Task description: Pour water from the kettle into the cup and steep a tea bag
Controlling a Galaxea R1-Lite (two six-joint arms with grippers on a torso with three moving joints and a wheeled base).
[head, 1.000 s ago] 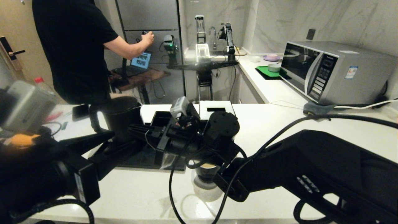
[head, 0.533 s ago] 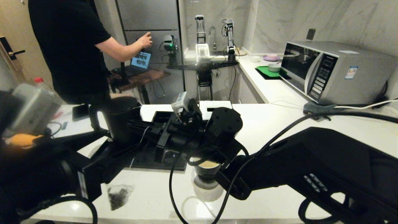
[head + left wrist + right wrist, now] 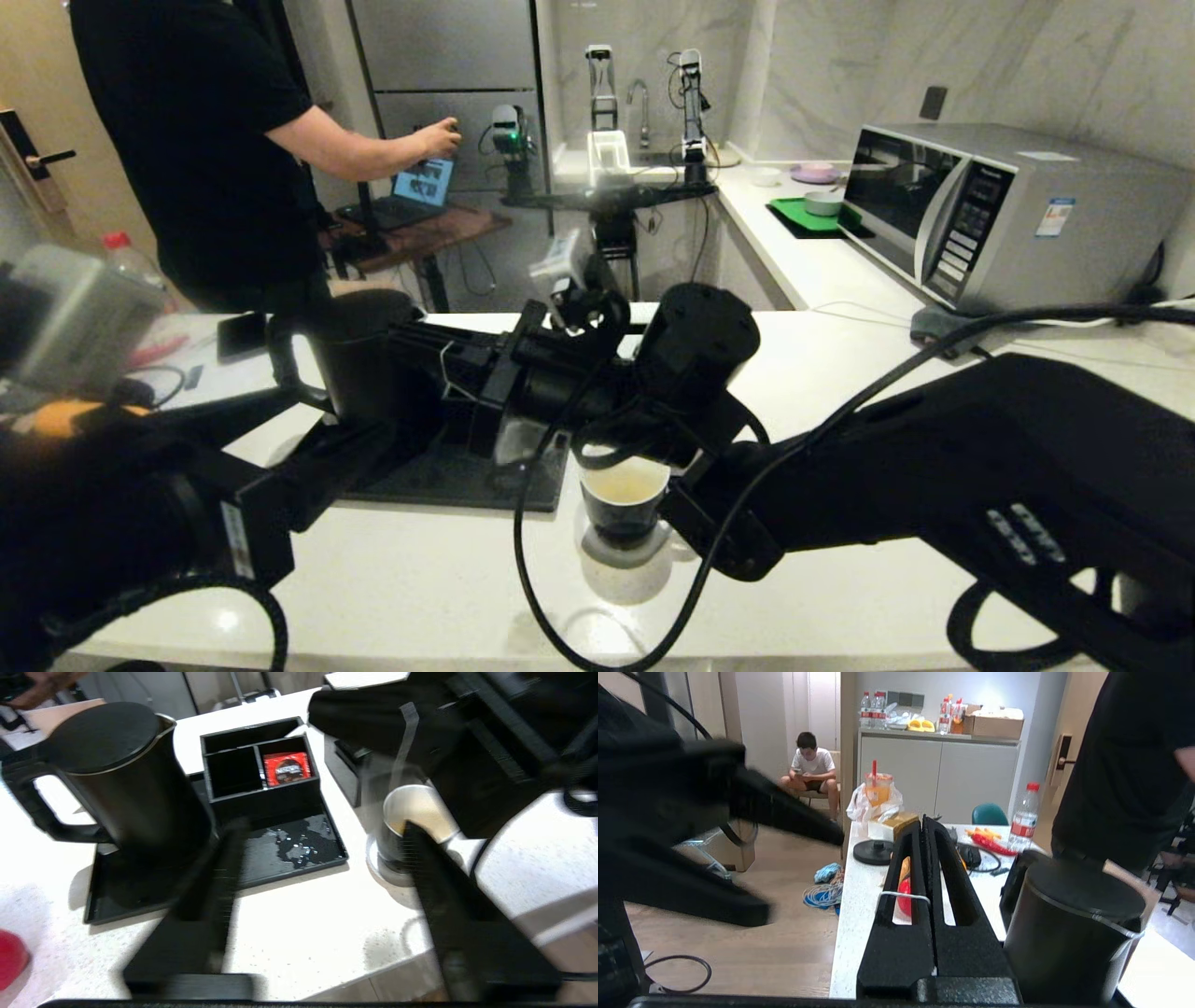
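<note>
The tall black kettle (image 3: 359,359) (image 3: 126,779) (image 3: 1069,933) stands lidded on the tray's left end. The black cup (image 3: 624,511) (image 3: 390,840) holds pale yellowish water (image 3: 625,487) and sits on a white coaster. My right gripper (image 3: 411,350) (image 3: 924,823) reaches across above the tray, beside the kettle, shut on the tea bag's white string (image 3: 903,896), which loops round one finger. A blurred greyish pouch, apparently the tea bag (image 3: 516,441) (image 3: 402,751), hangs below it just left of the cup. My left gripper (image 3: 364,425) (image 3: 320,828) hovers over the front counter, open and holding nothing.
The black tray (image 3: 448,481) is wet in the middle. A compartment box (image 3: 254,751) behind it holds a red packet (image 3: 286,767). A microwave (image 3: 990,215) stands at the far right. A person (image 3: 205,140) works behind the counter on the left.
My right gripper has risen and shifted back. The pouch, low over the front left counter half a second ago, has swung up towards the cup, which now shows more.
</note>
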